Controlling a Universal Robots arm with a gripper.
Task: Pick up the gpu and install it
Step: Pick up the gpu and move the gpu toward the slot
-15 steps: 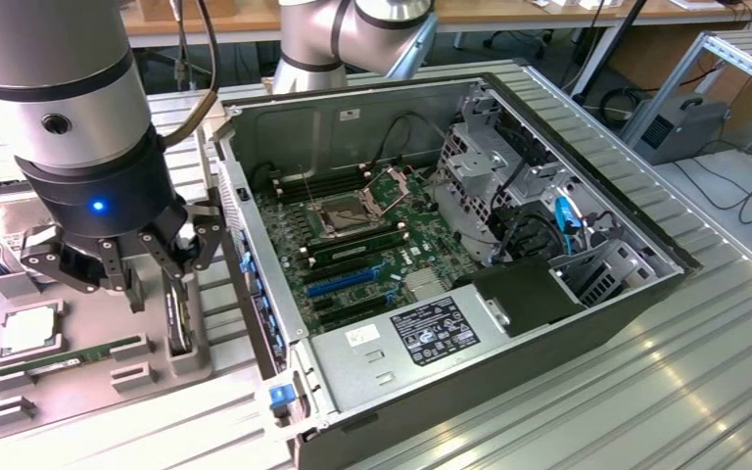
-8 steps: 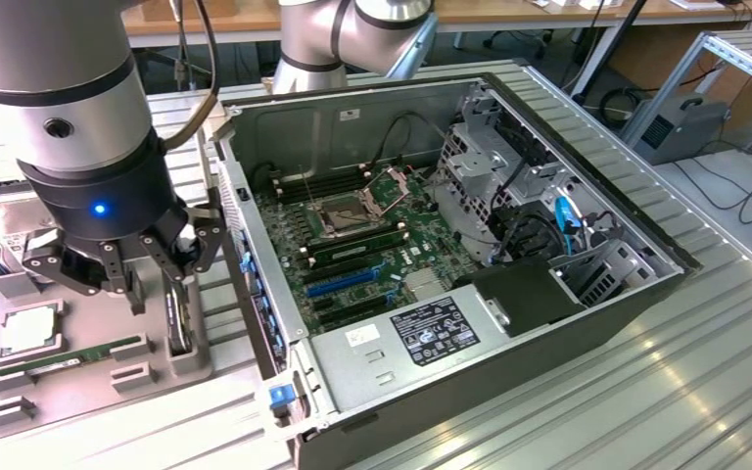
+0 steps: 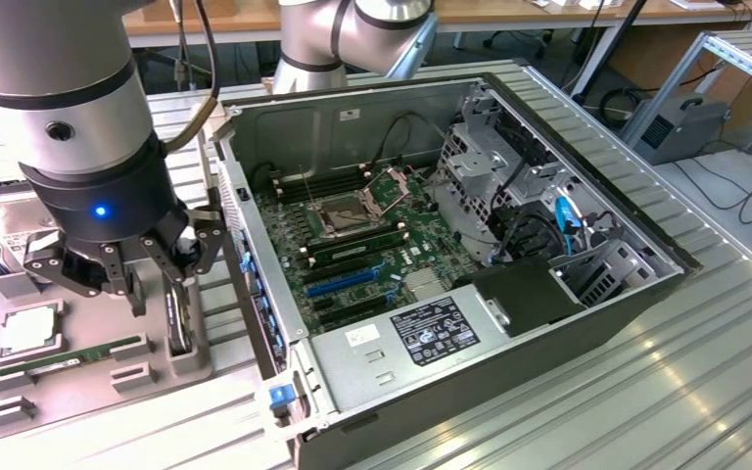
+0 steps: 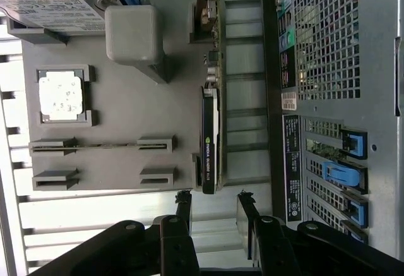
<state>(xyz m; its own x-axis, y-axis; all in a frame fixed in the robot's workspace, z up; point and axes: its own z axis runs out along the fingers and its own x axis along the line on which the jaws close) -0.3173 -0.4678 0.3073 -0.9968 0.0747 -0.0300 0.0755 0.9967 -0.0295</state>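
The gpu (image 4: 211, 131) stands on its edge in a slot of the grey holder tray (image 4: 126, 99), a thin black card with a green logo and its metal bracket at one end. In the exterior view the gpu (image 3: 180, 321) sits at the tray's side nearest the computer case. My gripper (image 3: 138, 286) hovers just above the tray, a little short of the card. It is open and holds nothing. In the wrist view my gripper (image 4: 213, 208) has its two fingers spread in line with the card's near end, not touching it.
The open computer case (image 3: 481, 245) lies at the exterior view's right, its motherboard showing a blue expansion slot (image 3: 341, 282). The tray also carries a CPU (image 4: 61, 96), a RAM stick (image 4: 95, 143) and a hard drive (image 4: 50, 4). The case's rear panel (image 4: 341, 67) stands close beside the gpu.
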